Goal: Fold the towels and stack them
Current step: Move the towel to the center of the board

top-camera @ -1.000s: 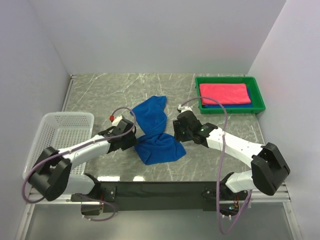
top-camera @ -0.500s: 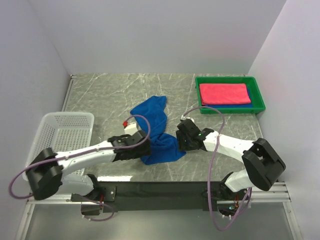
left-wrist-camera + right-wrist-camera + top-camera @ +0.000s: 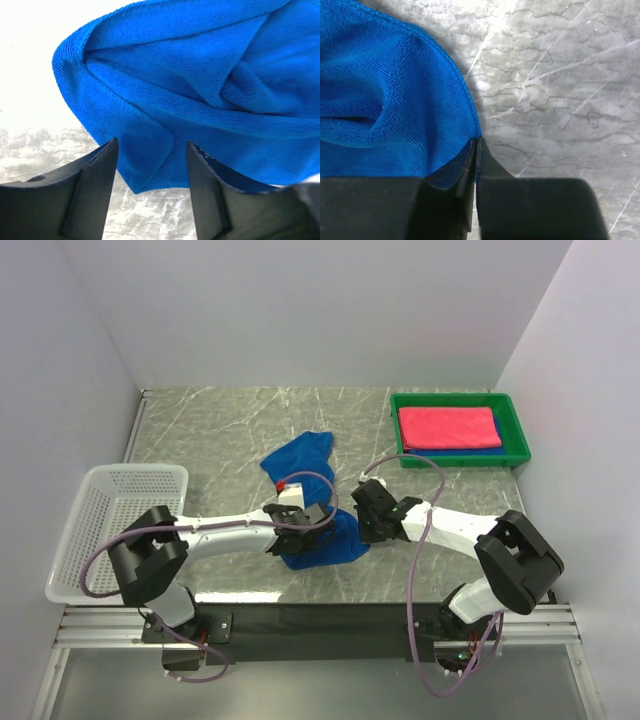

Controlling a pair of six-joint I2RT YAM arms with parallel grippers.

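A crumpled blue towel lies in the middle of the marble table. My left gripper hovers low over its near part, open. In the left wrist view a hemmed corner of the towel hangs between the two fingers of the left gripper, and neither finger presses on it. My right gripper is at the towel's right edge. The right wrist view shows the right gripper shut on the hem of the towel. A folded pink towel rests on a folded blue towel in the green tray.
A white mesh basket stands at the near left edge of the table. The green tray sits at the back right by the wall. Purple cables loop over both arms. Bare marble lies to the right of the towel.
The left arm has swung right, across the near part of the blue towel. The right gripper has closed on the towel's right edge. The towel's near half lies much as before.
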